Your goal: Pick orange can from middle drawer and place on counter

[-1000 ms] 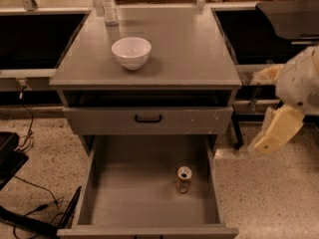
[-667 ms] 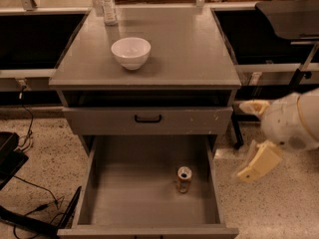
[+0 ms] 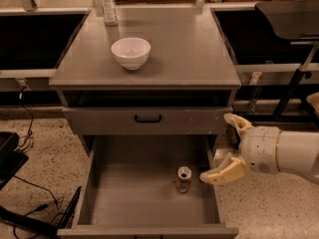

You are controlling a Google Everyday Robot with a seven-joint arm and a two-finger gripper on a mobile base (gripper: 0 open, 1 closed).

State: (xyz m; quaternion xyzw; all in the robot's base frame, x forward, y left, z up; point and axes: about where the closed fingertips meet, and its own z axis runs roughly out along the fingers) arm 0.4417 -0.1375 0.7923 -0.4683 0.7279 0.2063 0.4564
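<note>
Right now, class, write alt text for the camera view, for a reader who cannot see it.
An orange can stands upright in the open middle drawer near its right wall, and the robot's open end effector hangs just right of the can. Above, the grey counter holds a white bowl and a clear bottle.

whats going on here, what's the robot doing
The robot's hand hangs open by the right wall of the pulled-out middle drawer, close to the orange can standing upright on its floor. Nothing is grasped yet. On the counter sit a white bowl and a clear bottle.
</note>
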